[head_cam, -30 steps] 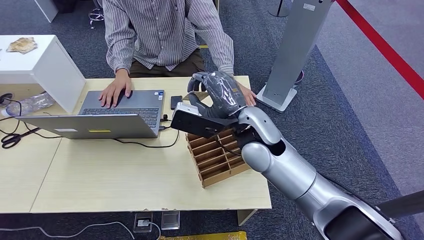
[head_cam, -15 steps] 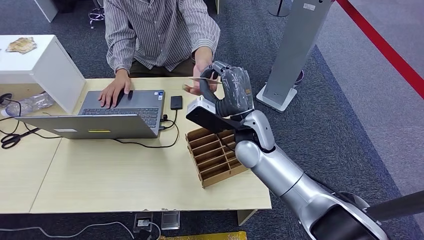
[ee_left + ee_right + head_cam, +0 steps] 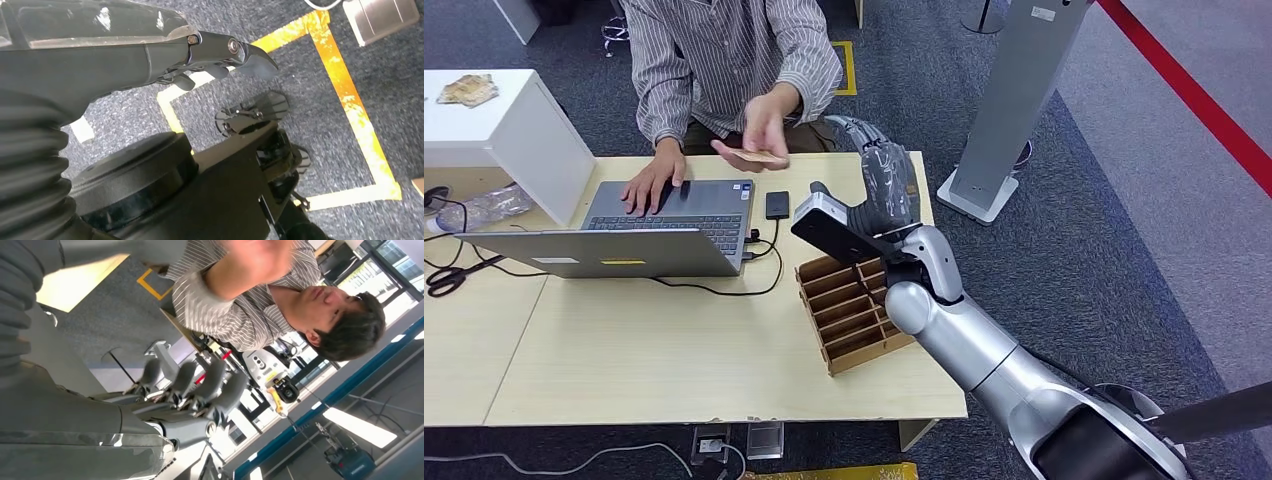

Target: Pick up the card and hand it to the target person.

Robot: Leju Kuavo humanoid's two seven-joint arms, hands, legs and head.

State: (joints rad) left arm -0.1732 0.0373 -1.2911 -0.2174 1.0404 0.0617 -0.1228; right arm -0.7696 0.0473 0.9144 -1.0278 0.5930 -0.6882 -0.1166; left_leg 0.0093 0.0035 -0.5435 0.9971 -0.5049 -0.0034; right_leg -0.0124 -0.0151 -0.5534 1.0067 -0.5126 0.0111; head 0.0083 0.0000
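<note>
Since the last frame the card (image 3: 759,156) has left my right hand (image 3: 886,178) — the person's hand (image 3: 767,122) now holds it, drawn back toward eleven o'clock, above the laptop (image 3: 639,225). My right hand hangs raised, fingers spread, holding nothing. I judge the handover done; only withdrawing remains. My left hand (image 3: 150,52) hangs low over the floor, empty. No readable writing anywhere.
</note>
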